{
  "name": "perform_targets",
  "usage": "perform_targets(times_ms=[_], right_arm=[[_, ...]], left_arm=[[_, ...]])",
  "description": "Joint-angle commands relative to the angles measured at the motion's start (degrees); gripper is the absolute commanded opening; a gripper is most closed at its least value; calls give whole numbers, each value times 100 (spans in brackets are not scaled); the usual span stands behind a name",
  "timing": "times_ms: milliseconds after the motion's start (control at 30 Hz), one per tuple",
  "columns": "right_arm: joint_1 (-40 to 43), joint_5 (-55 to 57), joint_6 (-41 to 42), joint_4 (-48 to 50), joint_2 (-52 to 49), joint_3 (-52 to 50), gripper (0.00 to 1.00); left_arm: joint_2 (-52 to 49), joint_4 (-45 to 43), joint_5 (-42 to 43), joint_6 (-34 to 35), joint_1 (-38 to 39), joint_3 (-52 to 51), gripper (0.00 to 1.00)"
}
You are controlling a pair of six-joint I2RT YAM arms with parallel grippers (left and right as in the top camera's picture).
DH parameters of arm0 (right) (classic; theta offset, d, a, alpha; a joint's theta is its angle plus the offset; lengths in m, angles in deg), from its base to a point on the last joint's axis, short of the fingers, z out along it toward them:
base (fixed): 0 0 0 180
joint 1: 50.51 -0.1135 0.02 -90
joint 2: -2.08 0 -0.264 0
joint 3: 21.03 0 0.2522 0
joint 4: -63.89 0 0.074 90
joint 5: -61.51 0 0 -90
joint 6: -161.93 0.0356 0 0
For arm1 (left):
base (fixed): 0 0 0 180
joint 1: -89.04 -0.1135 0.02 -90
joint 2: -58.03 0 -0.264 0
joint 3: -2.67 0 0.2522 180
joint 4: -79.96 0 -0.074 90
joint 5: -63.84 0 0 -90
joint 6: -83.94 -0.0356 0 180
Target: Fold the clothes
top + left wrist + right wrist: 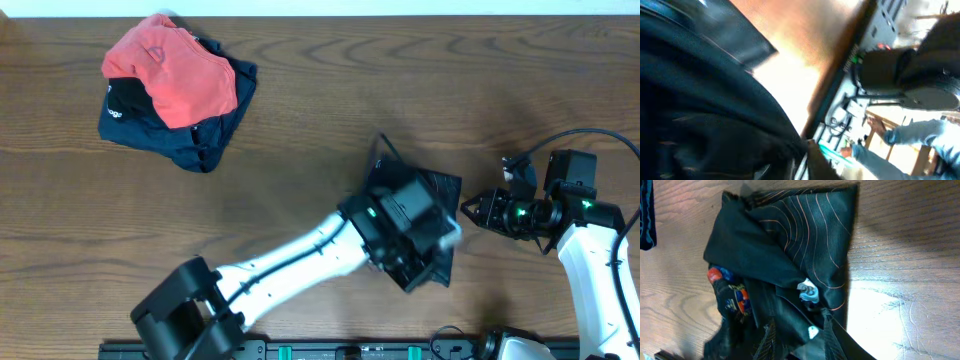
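Note:
The clothes point(445, 186), a black jersey with thin orange lines, lie bunched on the table right of centre. My left gripper point(435, 245) hangs low over the jersey and hides most of it. In the blurred left wrist view, black cloth point(705, 115) fills the left side and bunches into my left gripper point(802, 160), which looks shut on it. My right gripper point(468, 210) is at the jersey's right edge. In the right wrist view the jersey point(785, 245) shows colourful logos, and my right gripper point(799, 337) is part open and empty.
A coral-red garment point(170, 65) lies on a navy one point(205, 140) at the far left of the wooden table point(320, 120). The arms' mounting rail point(350, 350) runs along the front edge. The right arm's base point(910, 70) shows in the left wrist view.

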Motion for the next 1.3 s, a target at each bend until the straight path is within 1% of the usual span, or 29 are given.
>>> perform_targets(times_ms=[0, 67, 100, 167, 200, 233, 300, 400, 433, 467, 500, 633, 700, 767, 867, 967, 1000, 1033, 1100, 1133, 1167, 1233, 1267], right_arm=[[-46, -61, -101, 2, 59, 92, 31], [-46, -59, -101, -13, 59, 92, 31], [-46, -59, -101, -26, 59, 92, 31], [-46, -61, -101, -35, 59, 92, 31], [-46, -59, -101, -39, 59, 92, 31], [-48, -59, -101, -44, 59, 92, 31], [-46, -61, -101, -48, 59, 92, 31], [-46, -42, -98, -50, 59, 92, 31], [-46, -26, -101, -48, 59, 92, 31], [-46, -17, -101, -48, 59, 92, 31], [-46, -17, -101, -48, 59, 92, 31], [-48, -17, -98, -31, 59, 92, 31], [-46, -17, -101, -31, 59, 92, 31], [-48, -17, -101, -33, 59, 92, 32], [-46, -17, -101, -35, 59, 92, 31], [-46, -17, -101, -55, 59, 92, 32], [-46, -17, -101, -63, 59, 92, 31], [-48, -15, -103, -72, 59, 92, 31], [-46, 44, -101, -72, 59, 92, 31], [-46, 70, -101, -72, 59, 92, 31], [-48, 83, -101, -72, 59, 92, 32], [-46, 83, -101, -72, 59, 92, 32], [-48, 85, -101, -70, 59, 92, 32]], left_arm=[[-127, 46, -175, 101, 295, 57, 36], [-107, 76, -481, 103, 345, 57, 38], [-85, 87, -592, 105, 326, 59, 43], [-11, 125, -669, 125, 186, 70, 49], [33, 142, -667, 129, 87, 76, 57], [87, 190, -671, 146, -48, 87, 59], [190, 308, -730, 146, -334, 90, 60], [293, 612, -1220, 203, -938, 90, 60], [293, 697, -1425, 210, -1158, 87, 63], [280, 723, -1530, 210, -1349, 70, 68], [254, 704, -1572, 208, -1530, 46, 70], [-70, 417, -1543, 210, -2052, -96, 74], [-308, 264, -1528, 210, -2173, -140, 76], [-573, 59, -1311, 212, -2288, -140, 79], [-887, -251, -1134, 260, -2492, -140, 80], [-1106, -435, -1021, 507, -2715, -140, 80], [-1154, -476, -911, 514, -2771, -140, 79], [-1178, -527, -772, 511, -2822, -142, 75], [-1180, -632, -520, 511, -2868, -138, 58], [-1165, -717, -334, 511, -2872, -136, 47], [-1154, -828, -120, 511, -2876, -136, 38], [-1121, -979, 225, 514, -2874, -133, 26], [-1099, -1047, 391, 514, -2874, -127, 23]])
